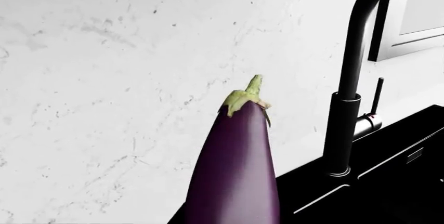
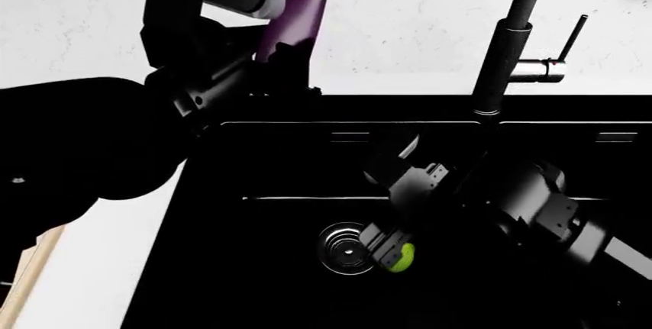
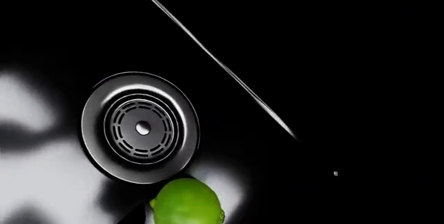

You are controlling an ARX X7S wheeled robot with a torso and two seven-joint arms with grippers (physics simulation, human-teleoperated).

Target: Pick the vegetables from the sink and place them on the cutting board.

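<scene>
White counter [image 2: 408, 31] backing the sink [image 2: 255, 268]: you are holding the eggplant [image 2: 295, 16] clamped in the left end effector [image 2: 270, 69] above it; the right end effector [image 2: 392, 249] is still above the lime [image 2: 405, 256] beside the drain [image 2: 341, 249]; nothing is boarded yet.

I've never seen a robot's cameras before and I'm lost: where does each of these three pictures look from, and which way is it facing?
Head view: from the robot's head, looking down into the sink; both arms show, the left pincer holding the eggplant, the right pincer at the green ball.
Left wrist view: on the left arm, facing along the eggplant toward the faucet; no arm shows.
Right wrist view: on the right arm, facing the drain and green ball; no arm shows.
Shared: head and left wrist see the eggplant; head and right wrist, the ball.
</scene>
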